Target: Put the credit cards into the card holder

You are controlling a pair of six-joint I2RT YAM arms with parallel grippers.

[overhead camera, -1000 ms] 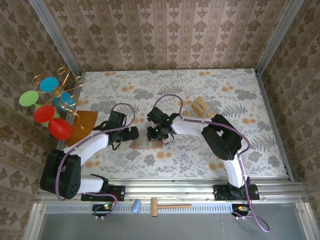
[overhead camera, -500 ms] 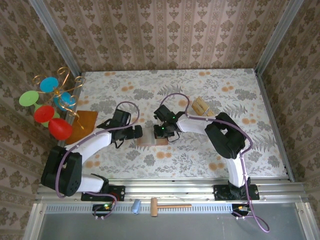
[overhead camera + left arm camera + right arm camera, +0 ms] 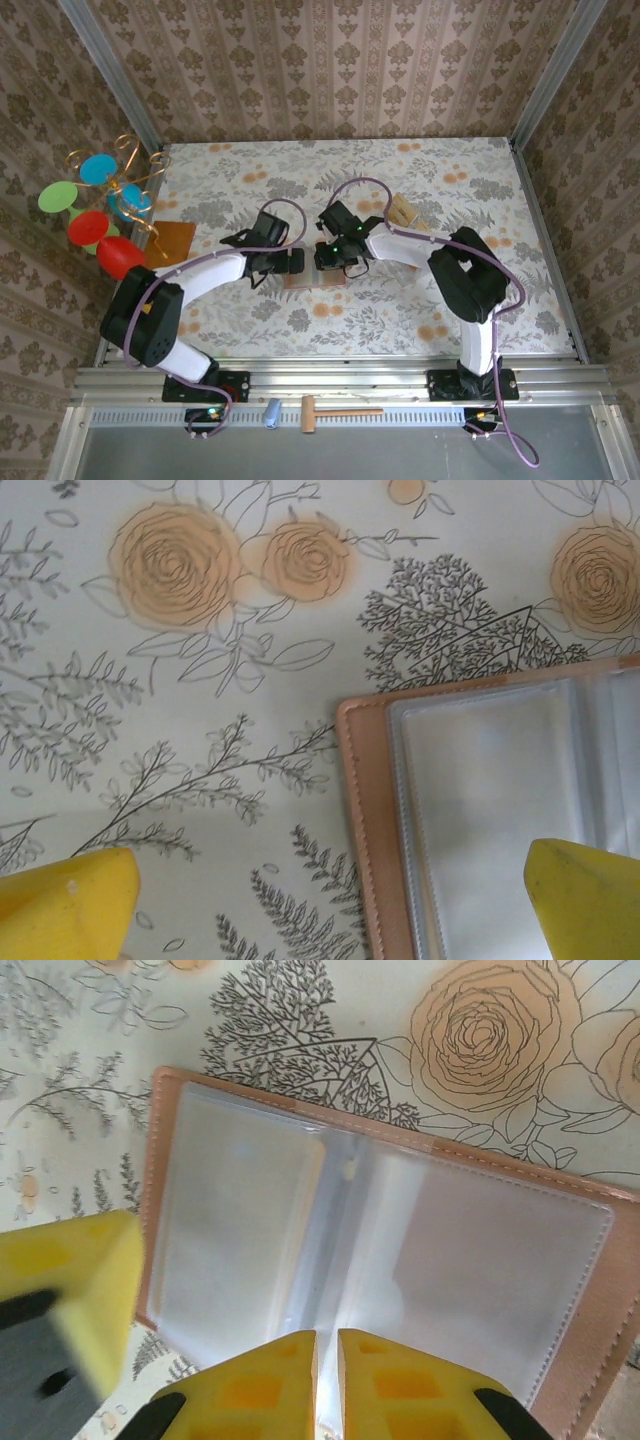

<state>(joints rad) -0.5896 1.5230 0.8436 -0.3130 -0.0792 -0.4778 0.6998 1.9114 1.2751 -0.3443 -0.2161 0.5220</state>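
Here, the right gripper (image 3: 327, 1380) has its yellow fingers drawn almost together, with only a thin slit between them. I cannot tell whether anything thin is pinched there. Directly ahead of those fingers the card holder (image 3: 380, 1230) lies open and flat on the flowered table (image 3: 300, 1020). Its clear plastic sleeves face up inside a stitched pinkish-brown border. Left of the fingers, a blurred yellow block (image 3: 70, 1280) sits over the holder's left edge.

The left gripper (image 3: 325, 900) is spread wide. Its right fingertip (image 3: 585, 895) hangs over the holder's clear sleeve and its left one is over bare table. The holder's corner lies just ahead, between them.

From above, both grippers meet at the holder in mid-table, the left one at its left end and the right one at its far edge. Beyond the right gripper and off to its right, the credit cards (image 3: 402, 210) lie in a small pile, apart from the holder. Well to the left of the left gripper are an orange-brown board (image 3: 170, 240) and a wire stand with coloured discs (image 3: 100, 205).
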